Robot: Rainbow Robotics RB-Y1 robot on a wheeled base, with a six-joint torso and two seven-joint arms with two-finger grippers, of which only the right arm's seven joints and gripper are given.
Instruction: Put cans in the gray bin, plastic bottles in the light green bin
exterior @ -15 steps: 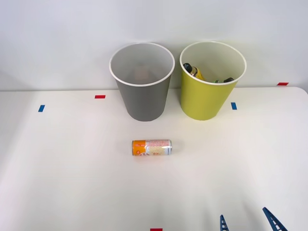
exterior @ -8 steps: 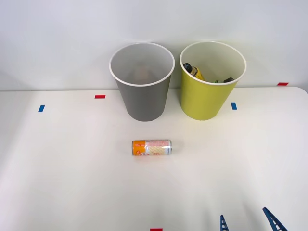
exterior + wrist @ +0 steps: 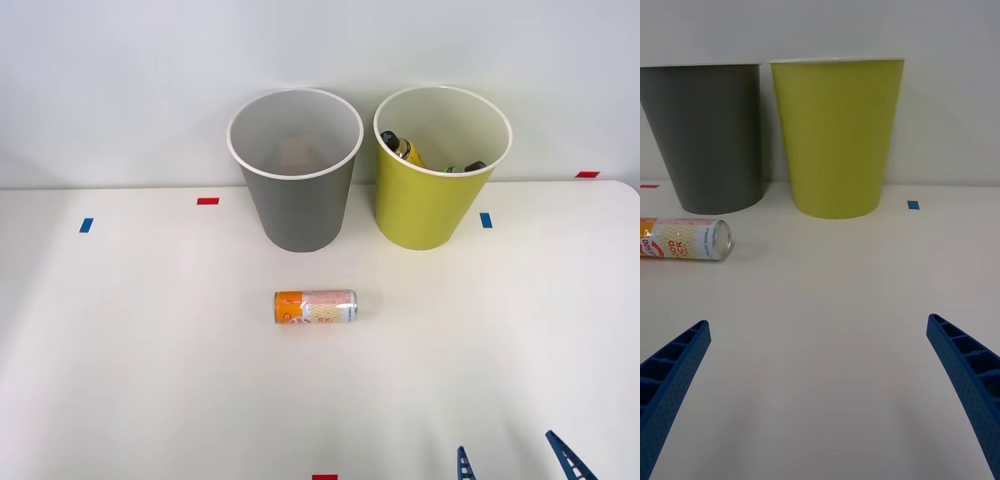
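Nothing is moving since a second ago. Sitting on the table, the gray bin is standing just left of the green bin. Two bottles are poking up inside the green bin. One can is lying on its side in front of the gray bin. Near the table's front edge, the gripper is waiting wide open, holding nothing.

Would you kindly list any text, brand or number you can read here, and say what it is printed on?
"500": partial red figures on the orange end of the can, cut off at the picture's edge.
Red lettering on the can's pale label: partly readable, "OOD" and "CK".
Gray bin, light green bin, tape marks: no text.
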